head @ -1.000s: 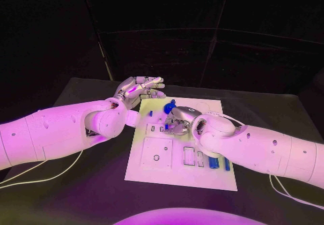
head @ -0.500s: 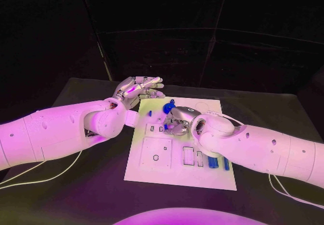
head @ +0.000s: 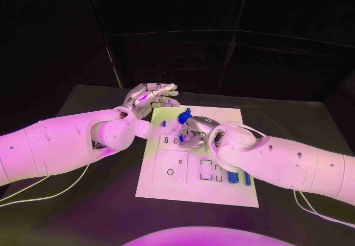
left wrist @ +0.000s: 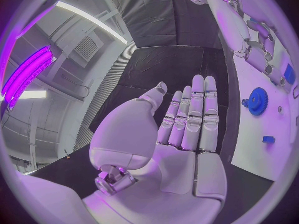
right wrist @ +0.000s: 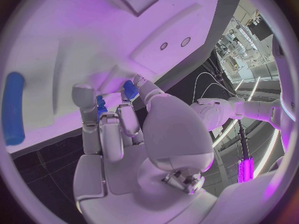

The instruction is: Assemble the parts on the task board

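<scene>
On the task board point(head: 177, 179) the right hand point(head: 194, 134) pinches a small blue part point(right wrist: 129, 89), hiding nearby slots, while the left hand point(head: 150, 96) hovers flat, fingers point(left wrist: 194, 112) holding nothing, near a blue gear point(head: 183, 117).

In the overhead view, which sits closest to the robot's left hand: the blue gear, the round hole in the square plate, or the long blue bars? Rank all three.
From the left hand:
1. Blue gear, at the board's far end.
2. Round hole, mid-board, left side.
3. Long blue bars, near-right part of the board.
</scene>
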